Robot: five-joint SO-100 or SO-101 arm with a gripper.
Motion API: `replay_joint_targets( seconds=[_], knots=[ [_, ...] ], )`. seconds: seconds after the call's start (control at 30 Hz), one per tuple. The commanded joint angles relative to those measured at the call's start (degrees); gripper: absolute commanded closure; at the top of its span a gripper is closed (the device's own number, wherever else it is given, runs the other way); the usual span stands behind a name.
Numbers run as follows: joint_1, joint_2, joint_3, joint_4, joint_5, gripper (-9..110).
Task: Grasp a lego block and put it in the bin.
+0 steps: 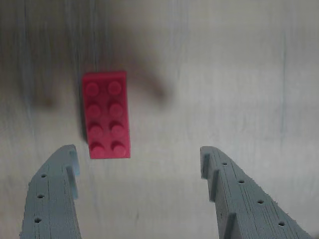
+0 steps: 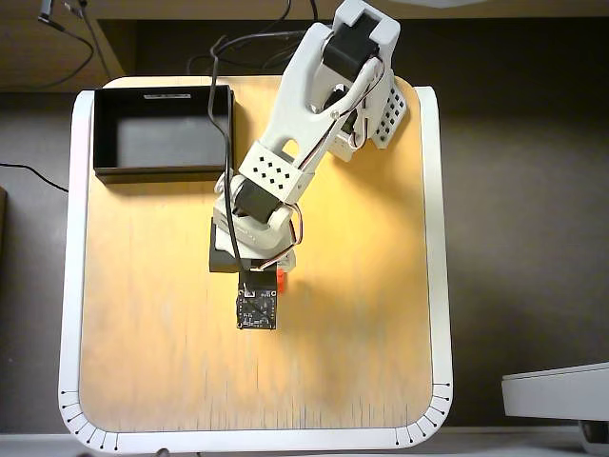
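In the wrist view the red lego block (image 1: 106, 114) lies flat on the pale wooden table, studs up, long side running away from me. My gripper (image 1: 139, 154) is open and empty. Its two grey fingers enter from the bottom edge. The block's near end sits just inside the left fingertip (image 1: 67, 157), far from the right one. In the overhead view only a sliver of the block (image 2: 282, 279) shows beside the arm's wrist. The black bin (image 2: 152, 172) stands at the table's top left corner, empty, with a white label on its far rim.
The white arm (image 2: 314, 105) reaches from its base at the table's top right down to the centre. A wrist camera board (image 2: 257, 310) hangs over the table. The wooden table (image 2: 362, 324) has a raised white rim. Cables run past the bin.
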Motion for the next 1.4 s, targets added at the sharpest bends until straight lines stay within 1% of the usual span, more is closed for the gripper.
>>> replay_joint_targets(
  seconds=[0.0, 0.4, 0.8, 1.13, 1.2, 1.3, 1.37],
  knots=[
    [-1.32, 0.09, -8.09, -1.41, -1.41, 76],
    [-5.10, -2.37, -8.09, -1.67, -4.92, 76],
    [-4.75, -5.98, -8.09, -5.54, -4.39, 76],
    [-5.27, -9.23, -8.09, -5.98, -5.19, 77],
    [-5.27, -9.67, -8.09, -5.98, -5.54, 78],
    [-5.36, -10.02, -8.09, -5.98, -5.98, 85],
    [-5.45, -10.11, -8.00, -5.98, -6.24, 87]
  ],
)
